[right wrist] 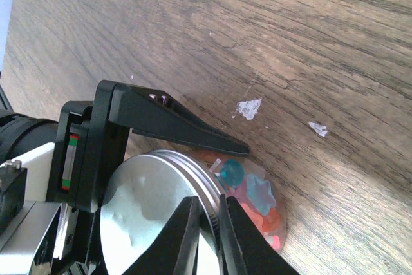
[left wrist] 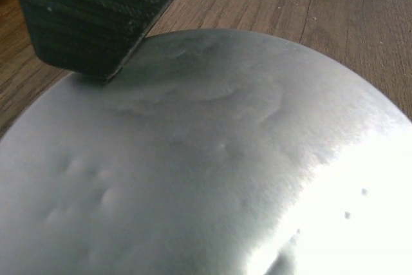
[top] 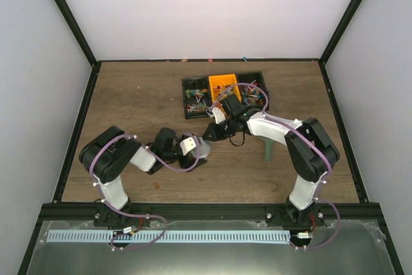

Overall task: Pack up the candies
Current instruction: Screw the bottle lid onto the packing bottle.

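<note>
A small clear round jar [right wrist: 261, 201] lies on its side with candies [right wrist: 230, 173] showing through its wall. Its silver lid [right wrist: 148, 214] fills the left wrist view [left wrist: 206, 159]. My left gripper [top: 195, 149] is shut on the jar; one of its black fingers [right wrist: 174, 123] runs along the jar's far side, the other is hidden. My right gripper [right wrist: 209, 199] is shut on the lid's rim, a fingertip on each side of it. More candies [top: 196, 101] lie in the black tray [top: 185, 98] behind.
An orange bin [top: 223, 85] sits in the tray. The green scoop [top: 268, 151] lies on the wood under my right forearm. White wrapper scraps [right wrist: 248, 107] lie on the table beside the jar. A dark finger [left wrist: 84, 24] crosses the lid's far edge.
</note>
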### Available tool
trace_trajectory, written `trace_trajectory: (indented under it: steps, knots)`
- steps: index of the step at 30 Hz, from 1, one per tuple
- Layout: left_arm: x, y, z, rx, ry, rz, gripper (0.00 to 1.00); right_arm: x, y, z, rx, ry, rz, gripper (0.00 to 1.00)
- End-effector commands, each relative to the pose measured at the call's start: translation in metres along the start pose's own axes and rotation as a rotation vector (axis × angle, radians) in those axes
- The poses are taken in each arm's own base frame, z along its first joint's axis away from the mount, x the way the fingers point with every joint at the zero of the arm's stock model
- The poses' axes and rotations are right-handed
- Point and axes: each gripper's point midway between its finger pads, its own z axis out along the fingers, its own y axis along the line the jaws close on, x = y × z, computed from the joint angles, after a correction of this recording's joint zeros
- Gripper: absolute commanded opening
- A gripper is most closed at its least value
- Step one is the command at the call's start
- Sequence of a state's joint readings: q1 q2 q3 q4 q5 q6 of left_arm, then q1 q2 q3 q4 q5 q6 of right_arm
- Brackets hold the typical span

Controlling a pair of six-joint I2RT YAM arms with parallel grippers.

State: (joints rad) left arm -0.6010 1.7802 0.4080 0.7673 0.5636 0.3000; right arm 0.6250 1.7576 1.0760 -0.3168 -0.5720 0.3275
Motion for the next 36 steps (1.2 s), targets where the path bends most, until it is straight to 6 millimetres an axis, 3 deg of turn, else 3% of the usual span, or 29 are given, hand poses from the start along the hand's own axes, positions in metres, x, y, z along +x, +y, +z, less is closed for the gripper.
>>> trace_trajectory:
  steps: [1,6,19,36]
  knots:
    - [0.023,-0.008,0.000,0.027,0.084,-0.053,0.91,0.017,0.006,0.002,-0.059,0.035,0.003,0.08]
    - [0.019,-0.004,0.001,0.009,0.068,-0.070,0.91,0.047,0.004,0.003,-0.096,0.086,0.036,0.01]
    - [0.020,0.008,0.006,-0.023,0.070,-0.132,0.91,0.119,0.026,0.003,-0.187,0.212,0.062,0.01]
    - [0.024,0.018,0.006,-0.053,0.068,-0.161,0.91,0.170,0.042,0.002,-0.240,0.284,0.114,0.01]
